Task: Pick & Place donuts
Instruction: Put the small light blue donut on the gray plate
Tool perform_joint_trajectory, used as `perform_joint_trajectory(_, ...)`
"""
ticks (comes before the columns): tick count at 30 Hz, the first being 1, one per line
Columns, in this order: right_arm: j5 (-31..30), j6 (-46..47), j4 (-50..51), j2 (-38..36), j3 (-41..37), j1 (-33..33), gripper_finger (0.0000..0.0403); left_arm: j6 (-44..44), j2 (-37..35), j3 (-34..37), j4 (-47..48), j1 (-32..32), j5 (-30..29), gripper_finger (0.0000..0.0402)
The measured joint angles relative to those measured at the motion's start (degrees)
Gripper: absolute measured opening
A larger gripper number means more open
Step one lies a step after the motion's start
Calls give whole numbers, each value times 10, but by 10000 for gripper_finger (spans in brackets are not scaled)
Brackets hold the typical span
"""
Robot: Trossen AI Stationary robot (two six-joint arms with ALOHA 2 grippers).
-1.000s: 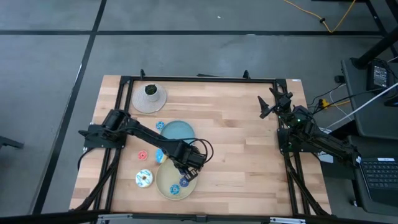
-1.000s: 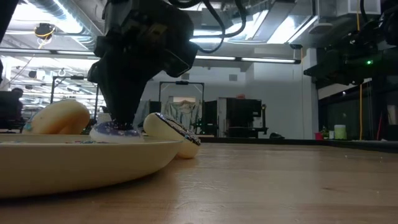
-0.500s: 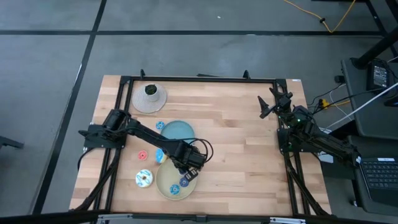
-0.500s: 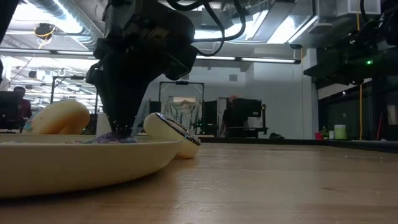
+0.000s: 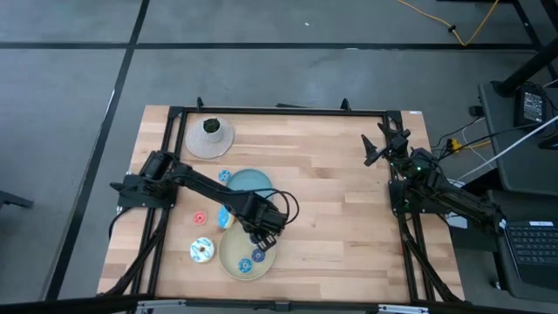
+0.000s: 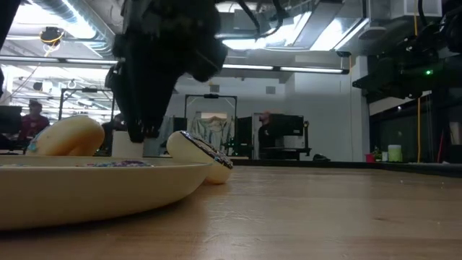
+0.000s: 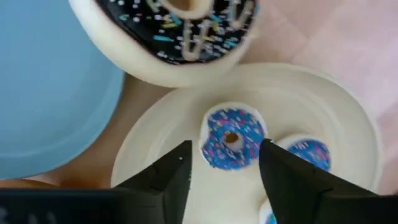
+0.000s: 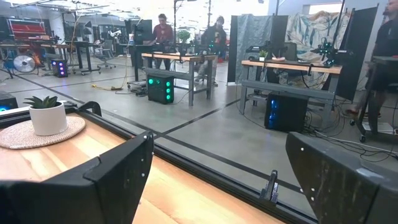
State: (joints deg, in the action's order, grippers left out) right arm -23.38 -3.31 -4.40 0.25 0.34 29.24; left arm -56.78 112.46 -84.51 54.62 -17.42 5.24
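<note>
Wooden planks make up the counter [image 5: 323, 201], seen from above with a beige plate [image 5: 228, 259] near its front edge; the left tool [image 5: 264, 244] hangs over that plate's right part, directly above a small blue donut [image 5: 258, 255] lying flat in it, while a white-sprinkled donut [image 5: 201, 250] sits off the plate to the left. The right tool [image 5: 377, 146] waits well apart at the counter's far right. From counter height, the left tool [image 6: 141, 132] stands clear above the plate's rim [image 6: 173, 177], nothing between its fingers. Through the left wrist camera the two fingers are spread, the blue donut [image 7: 231, 138] centred between them and apart from both, a chocolate-topped donut [image 7: 180, 31] beyond. The right wrist camera shows that tool's fingers spread wide and empty. The left arm is plainly nearer; the donut straight below it has just been set down.
</note>
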Motion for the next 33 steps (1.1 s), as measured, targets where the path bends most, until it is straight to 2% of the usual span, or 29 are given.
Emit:
perform_joint_trajectory(5,0,0,0,0,0,0,365,5,-37,0,21,12,-7,202)
perform_joint_trajectory(11,0,0,0,0,0,0,365,18,-98,16,34,38,-33,203)
perform_joint_trajectory(24,0,0,0,0,0,0,365,26,-258,166,38,109,-51,199)
perform_joint_trajectory(33,0,0,0,0,0,0,365,40,-331,243,57,190,-75,191)
